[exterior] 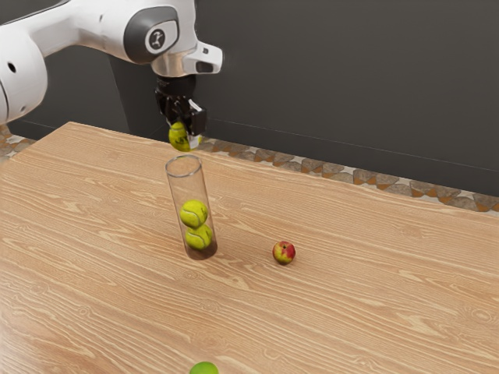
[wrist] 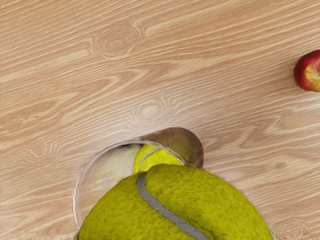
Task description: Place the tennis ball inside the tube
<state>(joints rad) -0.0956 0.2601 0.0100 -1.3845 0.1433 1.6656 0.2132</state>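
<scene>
High over the table, the black gripper [exterior: 187, 128] is shut on a tennis ball [exterior: 180, 138], which hangs just above the open rim of the clear tube [exterior: 189, 187]. The tube stands upright with two tennis balls stacked at its bottom, the upper one [exterior: 193, 213] resting on the lower one [exterior: 199, 237]. From the hand, the held ball [wrist: 175, 205] looms large and covers part of the tube's rim [wrist: 92, 165]. One ball inside the tube [wrist: 155, 157] peeks out beyond it.
A red and yellow apple [exterior: 284, 252] lies on the wooden table [exterior: 351, 288], a short way from the tube toward the exterior view's right; the same apple [wrist: 309, 71] appears in the wrist view. A green round object [exterior: 204, 368] is at the exterior view's lower edge.
</scene>
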